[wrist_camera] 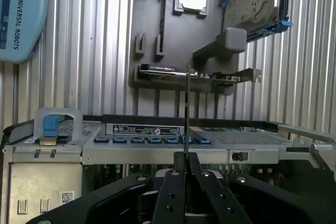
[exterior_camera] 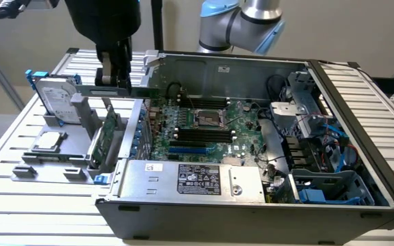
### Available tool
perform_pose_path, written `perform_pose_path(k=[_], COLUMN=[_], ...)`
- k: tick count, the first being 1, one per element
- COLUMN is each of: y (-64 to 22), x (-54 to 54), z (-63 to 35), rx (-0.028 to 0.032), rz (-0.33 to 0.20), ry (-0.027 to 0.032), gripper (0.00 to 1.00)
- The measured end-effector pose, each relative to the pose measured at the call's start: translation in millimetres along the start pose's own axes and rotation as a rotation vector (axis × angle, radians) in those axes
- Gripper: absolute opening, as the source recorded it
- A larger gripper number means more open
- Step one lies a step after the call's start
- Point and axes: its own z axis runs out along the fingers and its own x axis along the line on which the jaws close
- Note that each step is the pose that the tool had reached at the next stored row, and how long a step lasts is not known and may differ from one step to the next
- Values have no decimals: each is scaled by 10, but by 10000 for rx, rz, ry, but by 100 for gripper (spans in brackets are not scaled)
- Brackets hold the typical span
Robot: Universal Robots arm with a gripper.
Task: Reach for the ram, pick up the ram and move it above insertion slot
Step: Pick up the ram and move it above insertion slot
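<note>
My black gripper (exterior_camera: 113, 81) hangs over the case's wall on the exterior view's left, shut on the ram (exterior_camera: 142, 92). In the exterior view the ram is a thin green strip lying level under the fingers. In the wrist view it stands edge-on as a thin dark line (wrist_camera: 187, 108) rising from between the closed fingertips of the gripper (wrist_camera: 186, 162). The long black memory slots (exterior_camera: 200, 134) lie in the middle of the motherboard, to the exterior view's right of the ram and lower than it.
The open computer case (exterior_camera: 252, 205) has a silver power supply (exterior_camera: 190, 179) at the front. A grey fixture (exterior_camera: 53, 164) beside it holds a green expansion card (exterior_camera: 108, 134), a hard drive with blue rails (exterior_camera: 57, 100) and a processor chip (exterior_camera: 50, 141). Cables fill the case's right.
</note>
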Motion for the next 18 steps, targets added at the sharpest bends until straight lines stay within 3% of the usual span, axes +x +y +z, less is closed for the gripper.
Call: perform_pose_path(k=[18], y=[-819], x=[32], z=[-46], rx=[-37], rz=[-125], ry=[-17], gripper=[13])
